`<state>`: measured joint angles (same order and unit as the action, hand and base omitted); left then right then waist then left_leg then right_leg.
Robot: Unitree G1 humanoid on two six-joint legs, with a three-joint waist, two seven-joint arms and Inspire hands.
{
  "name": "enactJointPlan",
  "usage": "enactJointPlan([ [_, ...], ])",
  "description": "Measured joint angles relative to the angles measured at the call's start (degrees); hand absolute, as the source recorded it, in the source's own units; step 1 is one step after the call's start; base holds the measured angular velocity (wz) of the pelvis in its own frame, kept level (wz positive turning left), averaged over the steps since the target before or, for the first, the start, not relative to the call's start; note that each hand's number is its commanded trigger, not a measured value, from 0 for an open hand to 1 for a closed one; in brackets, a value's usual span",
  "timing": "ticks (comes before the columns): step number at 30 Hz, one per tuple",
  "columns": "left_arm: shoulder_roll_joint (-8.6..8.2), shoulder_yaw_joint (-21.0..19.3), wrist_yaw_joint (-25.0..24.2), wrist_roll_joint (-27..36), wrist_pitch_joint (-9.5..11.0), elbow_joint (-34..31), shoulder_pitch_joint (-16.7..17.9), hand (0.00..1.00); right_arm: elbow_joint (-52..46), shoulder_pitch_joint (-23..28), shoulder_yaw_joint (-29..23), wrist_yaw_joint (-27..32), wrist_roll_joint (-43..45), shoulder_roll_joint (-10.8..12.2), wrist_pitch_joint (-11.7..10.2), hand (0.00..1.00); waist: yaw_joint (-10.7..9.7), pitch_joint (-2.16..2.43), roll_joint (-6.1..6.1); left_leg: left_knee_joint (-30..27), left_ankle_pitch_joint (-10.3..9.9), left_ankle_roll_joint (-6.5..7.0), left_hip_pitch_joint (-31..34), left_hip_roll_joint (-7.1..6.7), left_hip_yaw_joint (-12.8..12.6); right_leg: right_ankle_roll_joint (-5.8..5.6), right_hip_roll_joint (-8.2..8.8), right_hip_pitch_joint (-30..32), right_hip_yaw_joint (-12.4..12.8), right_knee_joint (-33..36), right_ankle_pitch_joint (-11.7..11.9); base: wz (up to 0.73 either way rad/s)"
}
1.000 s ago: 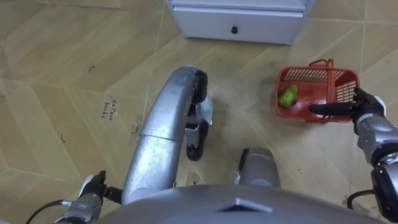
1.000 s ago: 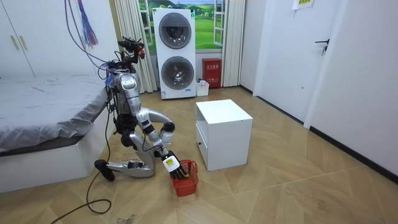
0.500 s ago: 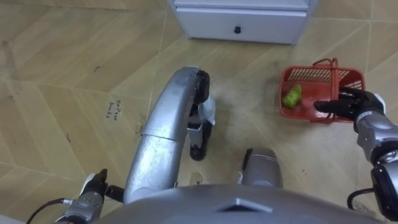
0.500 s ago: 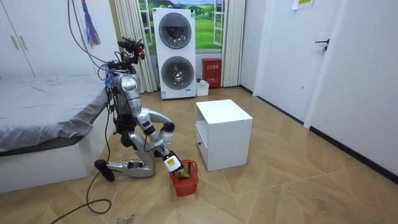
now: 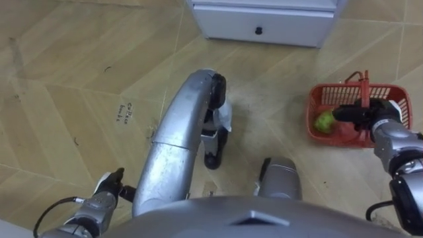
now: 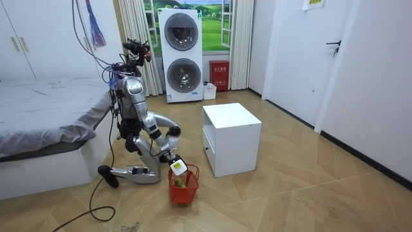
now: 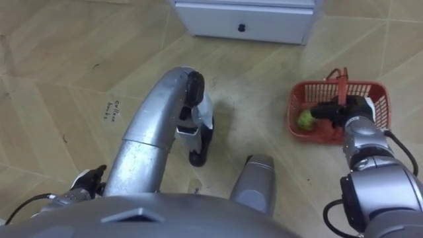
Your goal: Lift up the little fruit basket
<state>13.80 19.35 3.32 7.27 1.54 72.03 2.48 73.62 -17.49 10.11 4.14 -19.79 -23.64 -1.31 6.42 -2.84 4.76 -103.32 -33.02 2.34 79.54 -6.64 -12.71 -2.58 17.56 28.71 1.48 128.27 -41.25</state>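
The red fruit basket (image 5: pixel 391 92) is on the wooden floor to my right, with a green fruit (image 5: pixel 324 121) inside it. Its handle (image 5: pixel 363 82) stands upright above the rim. My right hand (image 5: pixel 373 114) reaches over the basket with its fingers curled round the lower part of that handle. In the room view I kneel on the floor with the basket (image 6: pixel 183 188) right in front of my knees, resting under the right hand (image 6: pixel 176 168). My left hand (image 5: pixel 107 190) is low at my left side, away from the basket.
A white cabinet (image 5: pixel 264 23) with a drawer and a dark knob (image 5: pixel 258 30) stands just beyond the basket. A bed (image 6: pixel 45 129) is behind me, and stacked washing machines (image 6: pixel 183 55) stand against the far wall. Open floor lies to my left.
My right hand's fingers, straight a second ago, have curled round the handle. The handle now stands upright, and in the room view the basket has moved nearer to my knees.
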Motion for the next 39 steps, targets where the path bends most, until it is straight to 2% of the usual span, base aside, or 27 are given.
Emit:
enactJointPlan([
  [8, -0.62, 0.1, 0.0, 0.0, -0.1, 1.4, -1.2, 0.00, 0.0, 0.0, 0.1, -0.3, 0.1, 0.5, 0.0, 1.00, -0.2, -0.07, 0.11, -0.3, 0.5, 0.25, -0.2, 0.01, 0.2, 0.00, -0.27, -0.5, 0.3, 0.5, 0.0, 0.00],
  [14, -0.76, -0.3, -0.1, -0.1, -0.1, 3.5, -3.0, 0.00, 0.0, 0.0, 0.0, -1.8, 0.6, 1.0, 0.0, 1.00, -0.5, -0.55, 1.20, -0.5, 0.6, 0.20, -0.3, 0.13, 0.5, -0.03, -0.71, -0.7, 0.7, 0.6, 0.0, 0.00],
  [18, -0.66, -1.4, -0.5, -0.7, -0.2, 3.4, -4.2, 0.00, -0.3, 0.0, 0.0, -1.9, 1.6, 1.1, 0.0, 1.00, -0.4, -0.51, 1.13, -1.5, 0.5, 0.33, -0.4, 0.53, 1.3, -0.06, -1.84, -1.3, 0.8, 0.6, 0.0, -0.05],
  [20, -0.60, -2.7, -0.7, -0.6, -0.3, 3.4, -4.9, 0.00, -1.2, 0.0, 0.0, -1.8, 2.2, 1.1, 0.0, 1.00, -0.5, -0.64, 1.43, -1.6, 0.4, 0.53, -0.7, 0.63, 1.4, -0.16, -1.93, -1.6, 0.9, 0.6, -0.1, -0.06],
  [24, -0.54, -4.1, -0.8, -1.0, -0.3, 1.9, -5.1, 0.00, -7.4, -0.1, -0.2, -1.5, 3.5, 1.1, 0.3, 1.00, -1.8, -0.57, 1.66, -2.4, 0.0, 1.14, -1.2, 0.67, 1.6, -0.15, -2.27, -2.8, 0.8, 0.4, -0.1, -0.03],
  [26, -0.35, -4.3, -0.8, -1.3, -0.2, 0.8, -5.4, 0.00, -11.5, -0.6, -0.2, -0.8, 4.5, 1.3, 0.8, 1.00, -2.8, -0.59, 1.74, -2.6, 0.0, 1.22, -1.3, -0.26, 2.0, -0.16, -2.25, -3.4, 0.7, 0.2, -0.1, 0.02],
  [28, -0.29, -6.2, -0.5, -2.7, -0.2, 0.6, -6.8, 0.00, -16.3, -1.1, -0.2, -0.5, 4.6, 1.6, 0.9, 1.00, -3.3, -0.53, 1.86, -2.9, -0.5, 2.09, -1.9, -0.20, 2.1, -0.28, -2.58, -4.3, 0.8, -0.5, -0.2, 0.00],
  [30, 0.19, -6.3, -0.4, -3.3, -0.3, 0.6, -8.0, 0.00, -19.6, -1.4, -0.1, -0.5, 4.7, 1.6, 1.1, 1.00, -3.3, -0.33, 1.73, -2.9, -0.8, 2.67, -2.6, -0.15, 2.2, -0.45, -3.42, -5.1, 0.9, -1.6, -0.3, 0.00],
  [33, 0.35, -7.2, 0.0, -3.6, -0.3, -0.6, -8.2, 0.00, -23.3, -1.8, -0.1, -0.9, 4.7, 2.1, 1.2, 1.00, -3.0, -0.16, 1.52, 0.1, -0.8, 3.18, -4.9, 0.12, 2.4, -0.53, -5.66, -5.4, 2.3, -6.9, -0.3, -0.12],
  [35, -0.11, -7.9, 0.0, -4.2, -0.8, -1.4, -7.1, 0.00, -24.5, -1.6, -0.1, -1.5, 4.7, 3.0, 1.9, 1.00, -2.9, 0.29, 0.81, 4.6, -0.7, 3.50, -8.1, 0.69, 2.8, -0.54, -6.59, -6.3, 3.0, -14.0, -0.3, -0.36],
  [36, -0.53, -8.1, 0.1, -4.9, -1.5, -1.6, -5.7, 0.00, -26.6, -1.0, -0.1, -1.8, 4.7, 3.4, 2.7, 1.00, -2.8, 0.81, -0.10, 8.7, -0.4, 3.67, -10.5, 1.28, 3.2, -0.55, -7.07, -6.8, 3.2, -20.5, -0.3, -0.53],
  [37, -0.83, -8.9, 0.1, -5.7, -2.2, -1.7, -4.4, 0.00, -29.5, -0.3, -0.1, -1.9, 4.7, 3.7, 3.2, 1.00, -2.9, 1.17, -0.41, 13.8, 0.8, 3.83, -12.9, 1.60, 3.4, -0.64, -7.11, -7.6, 3.5, -28.0, -0.2, -0.52],
  [38, -0.96, -9.6, 0.1, -5.8, -2.6, -1.7, -3.6, 0.00, -30.8, 0.1, -0.1, -2.0, 4.6, 3.7, 3.4, 1.00, -3.0, 1.25, -0.47, 16.5, 1.4, 3.81, -14.3, 1.71, 3.4, -0.69, -7.09, -8.3, 3.6, -32.0, -0.2, -0.47],
  [39, -1.02, -10.5, 0.1, -6.3, -3.3, -2.2, -2.4, 0.00, -33.7, 0.7, -0.1, -2.3, 5.1, 3.9, 4.3, 1.00, -3.2, 1.29, -0.54, 21.9, 2.6, 3.84, -17.5, 1.93, 3.4, -1.12, -7.09, -10.8, 3.6, -40.7, 0.0, -0.42],
])
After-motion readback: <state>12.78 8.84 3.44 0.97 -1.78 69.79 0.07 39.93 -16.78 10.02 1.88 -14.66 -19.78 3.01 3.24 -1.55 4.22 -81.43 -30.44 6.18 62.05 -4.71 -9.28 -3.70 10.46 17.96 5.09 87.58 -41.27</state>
